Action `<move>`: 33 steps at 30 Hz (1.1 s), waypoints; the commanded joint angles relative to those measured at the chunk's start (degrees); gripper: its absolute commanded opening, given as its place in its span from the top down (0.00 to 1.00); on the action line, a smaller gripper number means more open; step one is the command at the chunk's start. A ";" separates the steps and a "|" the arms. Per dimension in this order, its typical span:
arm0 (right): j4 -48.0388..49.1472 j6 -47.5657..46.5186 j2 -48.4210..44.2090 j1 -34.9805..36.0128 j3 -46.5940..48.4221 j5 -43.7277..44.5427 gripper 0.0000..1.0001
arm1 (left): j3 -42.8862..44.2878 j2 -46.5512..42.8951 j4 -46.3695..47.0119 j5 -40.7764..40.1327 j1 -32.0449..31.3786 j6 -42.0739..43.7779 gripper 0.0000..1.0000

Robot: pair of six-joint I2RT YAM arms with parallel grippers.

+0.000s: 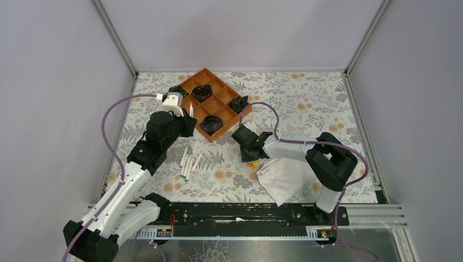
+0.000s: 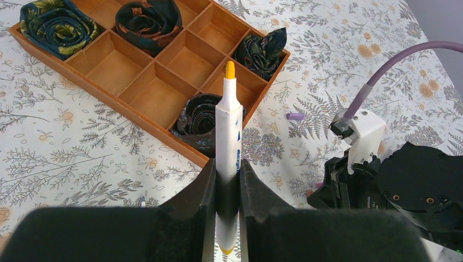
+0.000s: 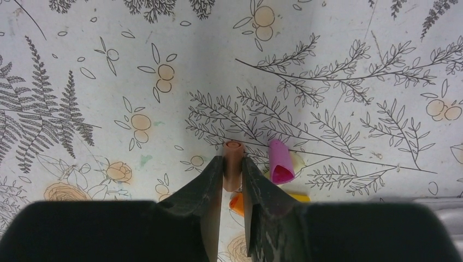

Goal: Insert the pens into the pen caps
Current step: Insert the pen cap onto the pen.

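Left fingers (image 2: pixel 199 210) pinch a white, yellow-tipped pen (image 2: pixel 228 139).

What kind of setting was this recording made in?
Probably a lab robot test cell, not a home: plain grey walls on aluminium framing, robot arms bolted to a rail, and a floral table cover.

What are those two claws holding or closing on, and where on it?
Left gripper pinches a yellow-tipped pen low on its barrel; right gripper is closing on a brownish cap from its sides.
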 commanded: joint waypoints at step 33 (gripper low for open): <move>14.62 -1.89 -34.26 1.21 4.04 -1.62 1.00 | -8.22 -0.13 27.58 48.67 -0.15 -10.56 1.00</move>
